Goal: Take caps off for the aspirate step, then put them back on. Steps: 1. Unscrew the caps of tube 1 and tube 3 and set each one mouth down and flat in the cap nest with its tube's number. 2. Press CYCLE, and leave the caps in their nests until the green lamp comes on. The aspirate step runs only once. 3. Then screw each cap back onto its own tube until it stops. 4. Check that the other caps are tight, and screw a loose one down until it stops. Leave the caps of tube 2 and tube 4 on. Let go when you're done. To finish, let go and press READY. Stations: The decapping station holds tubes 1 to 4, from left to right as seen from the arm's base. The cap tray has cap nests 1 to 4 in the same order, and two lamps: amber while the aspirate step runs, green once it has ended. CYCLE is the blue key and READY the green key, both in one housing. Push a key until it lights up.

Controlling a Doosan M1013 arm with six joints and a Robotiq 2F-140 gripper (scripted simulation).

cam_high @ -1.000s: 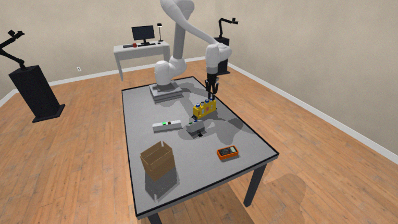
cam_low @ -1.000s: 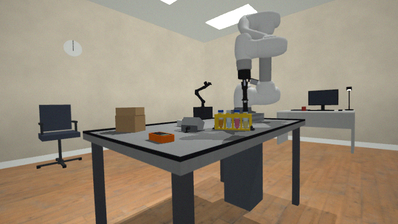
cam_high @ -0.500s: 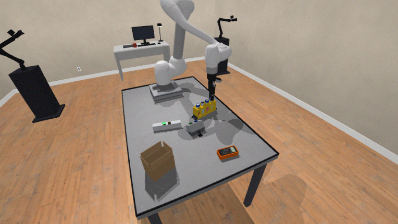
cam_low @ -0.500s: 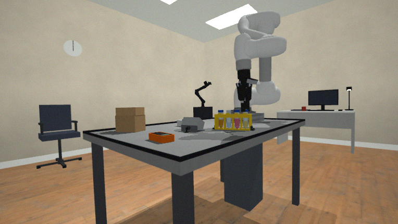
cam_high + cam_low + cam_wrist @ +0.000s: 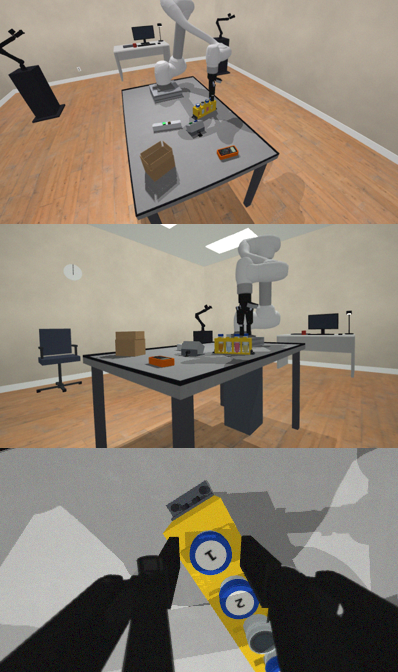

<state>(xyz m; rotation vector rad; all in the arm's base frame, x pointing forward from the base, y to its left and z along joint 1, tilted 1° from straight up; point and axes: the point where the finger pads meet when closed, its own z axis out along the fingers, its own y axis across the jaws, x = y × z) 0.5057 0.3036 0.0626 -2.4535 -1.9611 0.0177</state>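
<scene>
The yellow decapping station (image 5: pixel 203 108) stands mid-table and also shows in the exterior view (image 5: pixel 233 345). In the wrist view my gripper (image 5: pixel 210 551) hangs straight over it. Its two black fingers stand on either side of the blue cap of tube 1 (image 5: pixel 210 554), with a strip of yellow showing on each side, so the gripper is open and apart from the cap. The cap of tube 2 (image 5: pixel 237 602) sits on its tube. Tube 3 (image 5: pixel 260 635) shows a grey open top with no blue cap. The cap of tube 4 (image 5: pixel 272 666) is cut off by the frame edge.
The white cap tray (image 5: pixel 166 125) lies left of the station with a green lamp (image 5: pixel 164 123) lit. The grey key housing (image 5: pixel 195 127) stands in front of the station. A cardboard box (image 5: pixel 158 160) and an orange meter (image 5: pixel 227 152) lie nearer the table's front.
</scene>
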